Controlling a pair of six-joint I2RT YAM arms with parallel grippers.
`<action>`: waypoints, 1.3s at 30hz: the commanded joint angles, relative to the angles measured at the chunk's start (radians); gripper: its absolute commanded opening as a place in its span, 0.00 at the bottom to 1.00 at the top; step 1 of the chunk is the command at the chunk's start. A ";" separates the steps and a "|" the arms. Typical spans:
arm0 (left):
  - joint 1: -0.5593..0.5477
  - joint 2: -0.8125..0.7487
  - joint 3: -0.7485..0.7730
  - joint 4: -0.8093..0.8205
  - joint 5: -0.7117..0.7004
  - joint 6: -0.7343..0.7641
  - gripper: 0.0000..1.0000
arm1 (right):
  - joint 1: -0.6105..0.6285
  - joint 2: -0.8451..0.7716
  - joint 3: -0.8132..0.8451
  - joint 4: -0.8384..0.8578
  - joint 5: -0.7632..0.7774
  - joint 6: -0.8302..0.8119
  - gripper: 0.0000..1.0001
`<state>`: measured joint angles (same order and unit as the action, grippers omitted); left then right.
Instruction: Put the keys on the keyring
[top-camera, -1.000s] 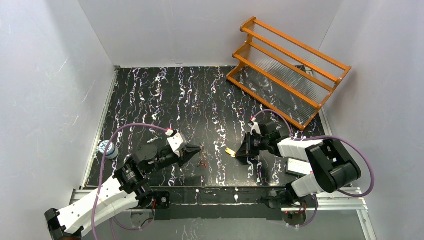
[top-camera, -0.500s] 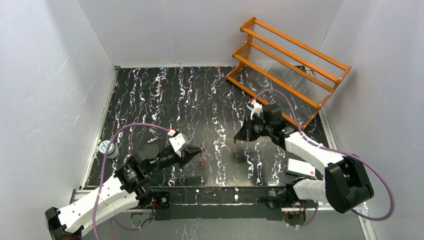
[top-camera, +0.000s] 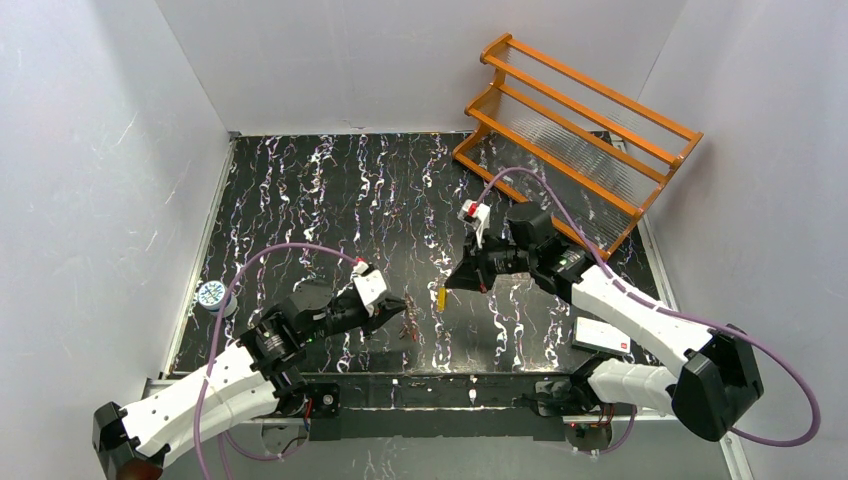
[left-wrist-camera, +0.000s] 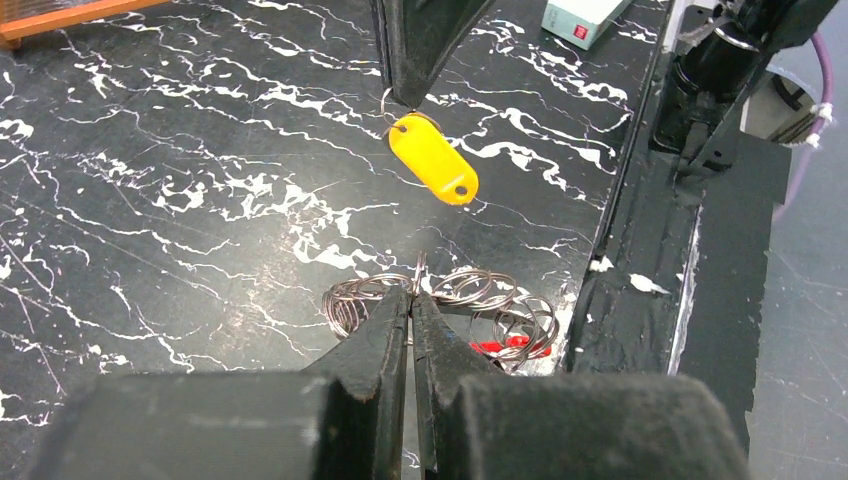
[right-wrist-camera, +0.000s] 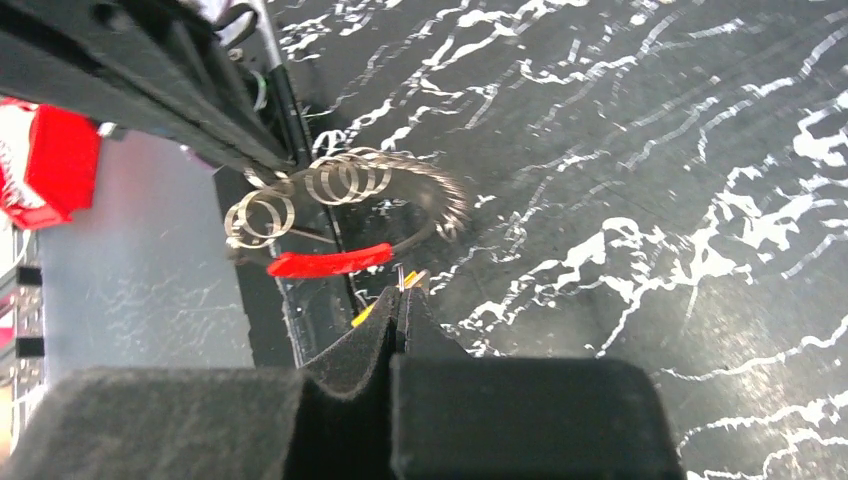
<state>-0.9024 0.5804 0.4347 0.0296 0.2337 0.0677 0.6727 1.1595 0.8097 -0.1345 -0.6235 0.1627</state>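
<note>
My left gripper (top-camera: 400, 308) is shut on the keyring (left-wrist-camera: 480, 300), a thin silvery wire loop strung with several small rings and a short red section (left-wrist-camera: 505, 347). It holds the loop well above the table near the front edge. My right gripper (top-camera: 447, 283) is shut on a small ring that carries a yellow oval key tag (left-wrist-camera: 433, 158), which hangs just beyond the keyring. The keyring (right-wrist-camera: 350, 180) and its red section (right-wrist-camera: 330, 262) lie right ahead of my right fingertips (right-wrist-camera: 402, 290). A silvery key does not show.
An orange rack (top-camera: 575, 130) stands at the back right. A small white box with a red mark (top-camera: 600, 337) lies at the front right. A blue-and-white round object (top-camera: 212, 295) sits at the left edge. The black front rail (left-wrist-camera: 660, 260) runs next to the keyring.
My right arm has swung left and forward, carrying the yellow tag close to the left gripper. My left gripper has barely moved with the keyring.
</note>
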 joint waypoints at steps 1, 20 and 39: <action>0.002 -0.002 0.035 0.036 0.073 0.057 0.00 | 0.039 -0.042 0.075 -0.014 -0.093 -0.089 0.01; 0.002 0.012 0.019 0.118 0.071 0.026 0.00 | 0.260 0.042 0.158 0.010 0.038 -0.131 0.01; 0.002 0.021 0.013 0.135 0.086 0.009 0.00 | 0.301 0.009 0.164 0.054 0.183 -0.127 0.01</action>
<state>-0.8986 0.6117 0.4347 0.1253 0.2943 0.0883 0.9710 1.2098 0.9371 -0.1547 -0.5041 0.0387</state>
